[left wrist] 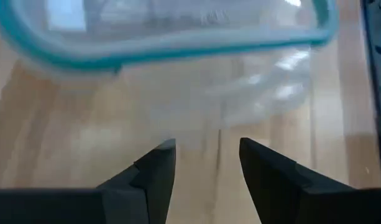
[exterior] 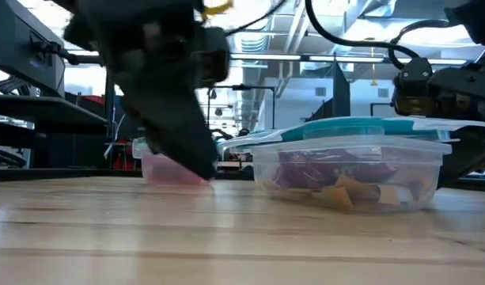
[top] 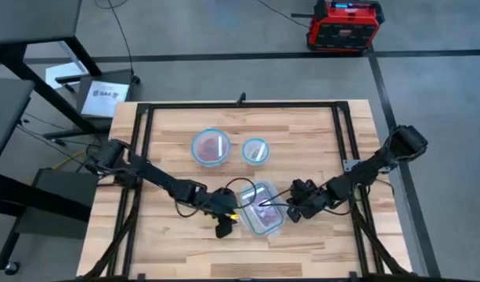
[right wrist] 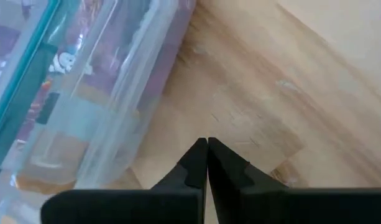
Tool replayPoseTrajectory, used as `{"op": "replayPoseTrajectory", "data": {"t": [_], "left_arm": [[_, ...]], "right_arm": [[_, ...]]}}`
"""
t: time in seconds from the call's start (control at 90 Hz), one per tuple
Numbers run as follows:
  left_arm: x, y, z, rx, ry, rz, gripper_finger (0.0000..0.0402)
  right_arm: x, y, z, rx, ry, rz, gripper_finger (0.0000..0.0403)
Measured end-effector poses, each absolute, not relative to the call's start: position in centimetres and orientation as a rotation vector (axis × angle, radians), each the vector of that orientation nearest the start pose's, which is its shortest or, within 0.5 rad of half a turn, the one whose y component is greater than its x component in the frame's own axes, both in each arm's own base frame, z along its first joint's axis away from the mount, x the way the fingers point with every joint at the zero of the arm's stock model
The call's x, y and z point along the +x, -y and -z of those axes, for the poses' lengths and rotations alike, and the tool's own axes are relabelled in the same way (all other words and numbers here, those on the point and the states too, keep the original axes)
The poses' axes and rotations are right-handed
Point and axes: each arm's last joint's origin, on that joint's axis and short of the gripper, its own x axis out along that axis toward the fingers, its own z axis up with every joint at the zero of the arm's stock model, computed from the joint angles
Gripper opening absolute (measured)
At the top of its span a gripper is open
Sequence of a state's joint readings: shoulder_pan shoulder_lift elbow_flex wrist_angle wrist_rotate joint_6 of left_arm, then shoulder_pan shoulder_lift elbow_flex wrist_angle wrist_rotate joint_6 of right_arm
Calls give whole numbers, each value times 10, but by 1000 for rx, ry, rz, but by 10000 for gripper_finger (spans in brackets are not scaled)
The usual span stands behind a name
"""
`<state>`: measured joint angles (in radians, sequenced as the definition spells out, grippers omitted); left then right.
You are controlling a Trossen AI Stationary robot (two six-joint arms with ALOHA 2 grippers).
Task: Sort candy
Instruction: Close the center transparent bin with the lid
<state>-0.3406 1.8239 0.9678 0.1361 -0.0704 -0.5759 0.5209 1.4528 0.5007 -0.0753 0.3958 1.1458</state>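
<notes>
Grey concrete floor surrounds your worktop (top: pixel 318 243), a slab of pale wood planks with a visible grain, edged by a black metal frame (top: pixel 240 104). A red and black box (top: pixel 343 25) sits on the floor beyond it.

Your largest container is the clear rectangular tub (top: pixel 261 208) with rounded corners and a teal rim, lying near the front middle of the worktop between the two arms. From the low view its thin plastic walls show the candy (exterior: pixel 345 176) piled inside: crinkled purple packets on top, orange ones along the bottom.

Behind it stand two clear round bowls with blue rims. The bigger bowl (top: pixel 211 146) holds something reddish-pink; the smaller bowl (top: pixel 256 150) beside it shows a pinkish content you cannot make out.

Your left hand (left wrist: pixel 207 155) is a little above the worktop just beside the tub's left side, its dark fingers parted with bare wood between them and holding nothing. Your right hand (right wrist: pixel 207 155) is low at the tub's right side, its tips pressed together and empty.
</notes>
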Motion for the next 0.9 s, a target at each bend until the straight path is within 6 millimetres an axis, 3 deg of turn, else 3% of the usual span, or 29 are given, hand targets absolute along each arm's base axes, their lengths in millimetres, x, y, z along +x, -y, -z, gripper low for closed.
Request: {"op": "replayPoseTrajectory", "data": {"t": [0.311, 0.667, 0.9], "left_arm": [[371, 120, -172, -398, -702, 37, 164], [359, 104, -157, -295, -919, -76, 164], [361, 117, -177, -317, -850, -20, 164]], "right_arm": [[204, -105, -120, 607, -838, 403, 0], [204, -105, -120, 609, -835, 401, 0], [205, -105, -121, 612, -831, 398, 0]]}}
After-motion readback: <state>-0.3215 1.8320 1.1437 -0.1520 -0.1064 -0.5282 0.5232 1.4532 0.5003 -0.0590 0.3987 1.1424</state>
